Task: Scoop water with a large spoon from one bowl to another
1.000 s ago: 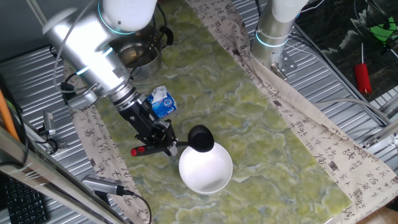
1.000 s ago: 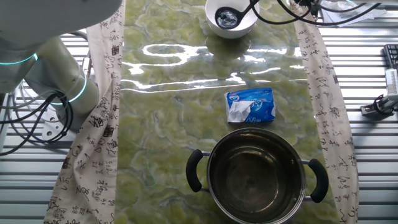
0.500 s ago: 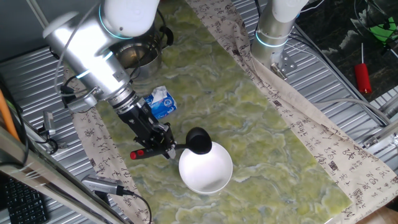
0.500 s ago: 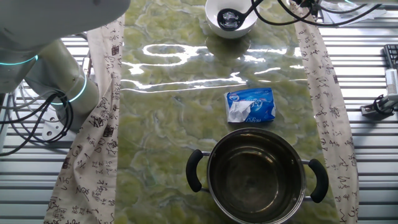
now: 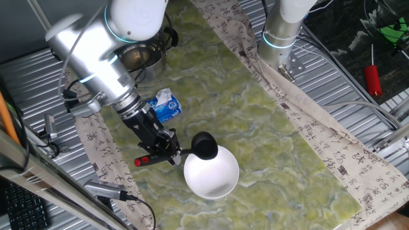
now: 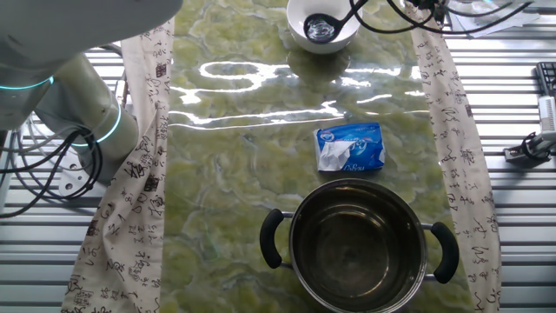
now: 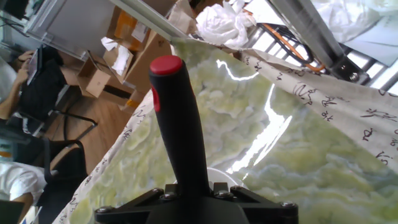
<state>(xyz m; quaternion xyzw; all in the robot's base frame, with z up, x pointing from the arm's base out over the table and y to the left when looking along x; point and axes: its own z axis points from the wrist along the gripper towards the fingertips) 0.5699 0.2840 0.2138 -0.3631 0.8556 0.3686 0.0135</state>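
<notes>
My gripper (image 5: pixel 170 151) is shut on the large spoon's black handle (image 7: pixel 180 134), whose red tip (image 5: pixel 142 161) sticks out past the fingers. The black scoop (image 5: pixel 204 145) hangs over the far-left rim of the white bowl (image 5: pixel 214 179). From the other side the scoop (image 6: pixel 318 26) hangs above the white bowl (image 6: pixel 300 35). The steel pot (image 6: pixel 360 248) with two black side handles (image 5: pixel 142 59) stands at the opposite end of the mat, partly hidden behind my arm. In the hand view the jaws (image 7: pixel 193 188) clamp the handle from both sides.
A blue and white tissue pack (image 5: pixel 167 105) lies between pot and bowl. A second arm's base (image 5: pixel 281 32) stands at the mat's far edge. A red-handled screwdriver (image 5: pixel 372 78) lies off to the right. Cables run along the table's left side (image 5: pixel 96 188).
My arm has shifted slightly and the handle's red tip has dipped a little. The scoop stays over the white bowl.
</notes>
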